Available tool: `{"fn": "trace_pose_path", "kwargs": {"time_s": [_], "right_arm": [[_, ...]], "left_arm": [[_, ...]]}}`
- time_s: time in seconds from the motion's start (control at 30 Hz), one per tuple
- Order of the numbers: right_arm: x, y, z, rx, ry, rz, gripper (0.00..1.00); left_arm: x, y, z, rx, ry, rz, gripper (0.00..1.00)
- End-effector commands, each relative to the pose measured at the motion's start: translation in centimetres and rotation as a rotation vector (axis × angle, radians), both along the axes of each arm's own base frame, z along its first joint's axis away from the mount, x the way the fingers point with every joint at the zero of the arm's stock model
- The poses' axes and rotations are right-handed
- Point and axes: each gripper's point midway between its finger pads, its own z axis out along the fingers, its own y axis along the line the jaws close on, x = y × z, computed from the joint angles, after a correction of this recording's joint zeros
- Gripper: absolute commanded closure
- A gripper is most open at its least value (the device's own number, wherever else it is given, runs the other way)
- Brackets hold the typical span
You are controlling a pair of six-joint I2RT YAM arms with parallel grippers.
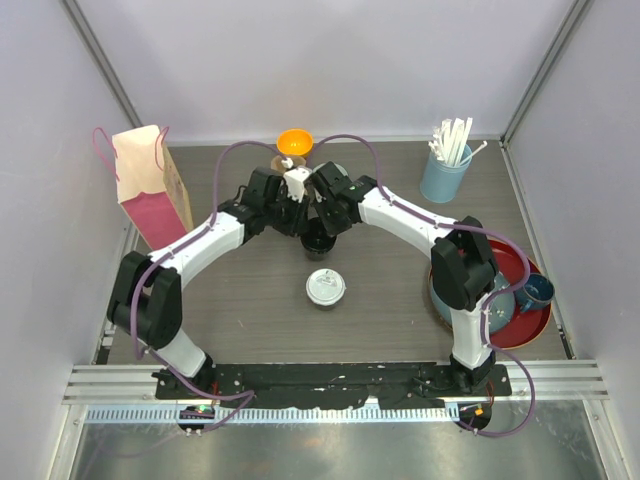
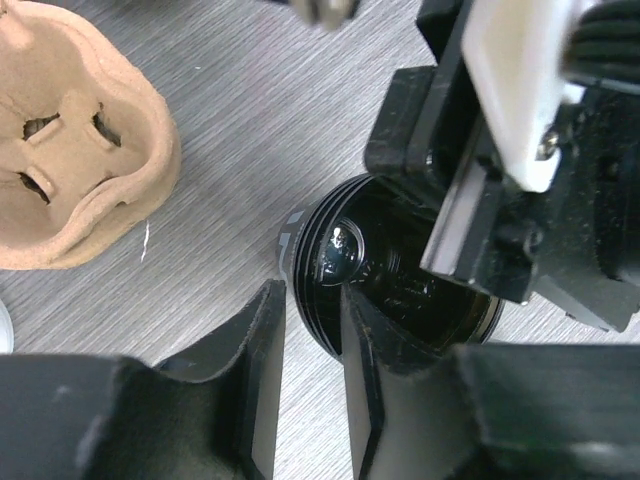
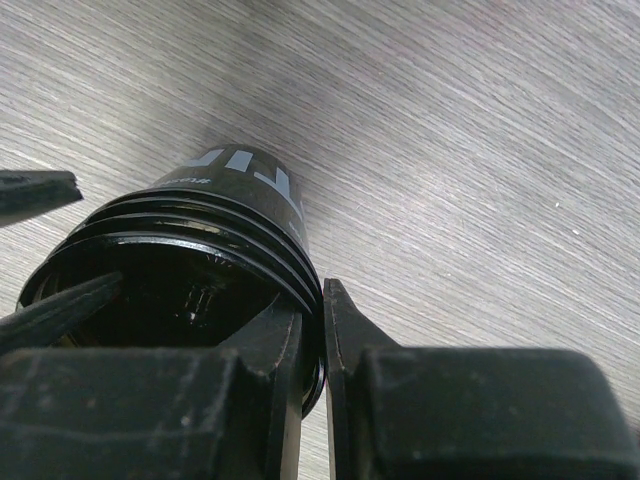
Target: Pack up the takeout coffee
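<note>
A stack of black paper cups with no lid stands at the table's middle, open and dark inside in the left wrist view. My right gripper is shut on its nested rims, one finger inside and one outside. It also shows in the top view. My left gripper straddles the opposite rims with a wider gap, the jaws open; it sits left of the stack in the top view. Another black cup with a white lid stands just nearer, untouched.
A brown pulp cup carrier lies just beyond the stack, left of it. A pink paper bag stands at the far left. An orange bowl, a light-blue tumbler of straws and a red tray with a blue mug are also there.
</note>
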Motion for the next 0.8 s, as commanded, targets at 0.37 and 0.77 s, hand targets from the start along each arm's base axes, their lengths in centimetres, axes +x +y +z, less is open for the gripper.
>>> {"fn": "trace_pose_path", "kwargs": {"time_s": [0.37,0.77], "right_arm": [[0.8,1.4,1.8,0.055,-0.035,0.002,0.95],[0.8,1.1,7.1,0.14,-0.147,0.021,0.36]], "left_arm": [[1.8,-0.6,3.2,0.079,-0.237,0.0,1.0],[1.9,-0.8,3.3,0.083,-0.218,-0.006,1.0]]}}
